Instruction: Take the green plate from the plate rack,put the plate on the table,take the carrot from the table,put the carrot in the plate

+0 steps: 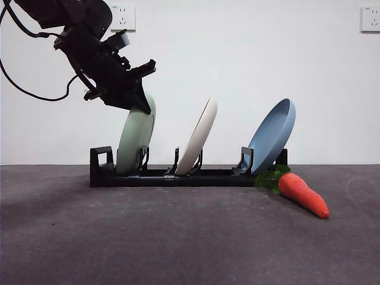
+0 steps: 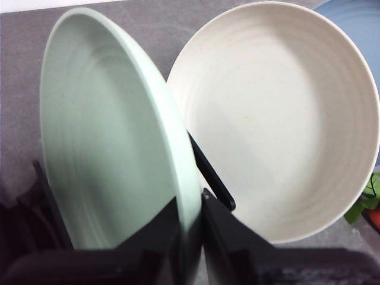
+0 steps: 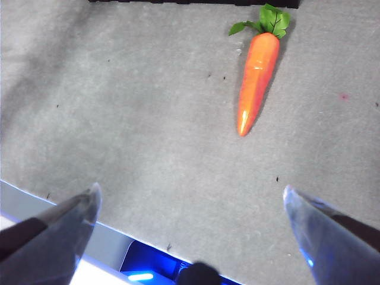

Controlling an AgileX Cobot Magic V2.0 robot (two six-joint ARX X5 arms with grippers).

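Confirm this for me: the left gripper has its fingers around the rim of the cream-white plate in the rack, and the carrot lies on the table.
Not quite. The left gripper has its fingers around the rim of the green plate, not the cream-white plate standing next to it; the left wrist view shows this. The plate rack and the carrot on the table are as you said.

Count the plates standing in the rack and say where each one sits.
3. The green plate stands at the plate rack's loop end, its rim between the left gripper's jaws; the cream plate stands mid-rack; the blue plate nearest the carrot.
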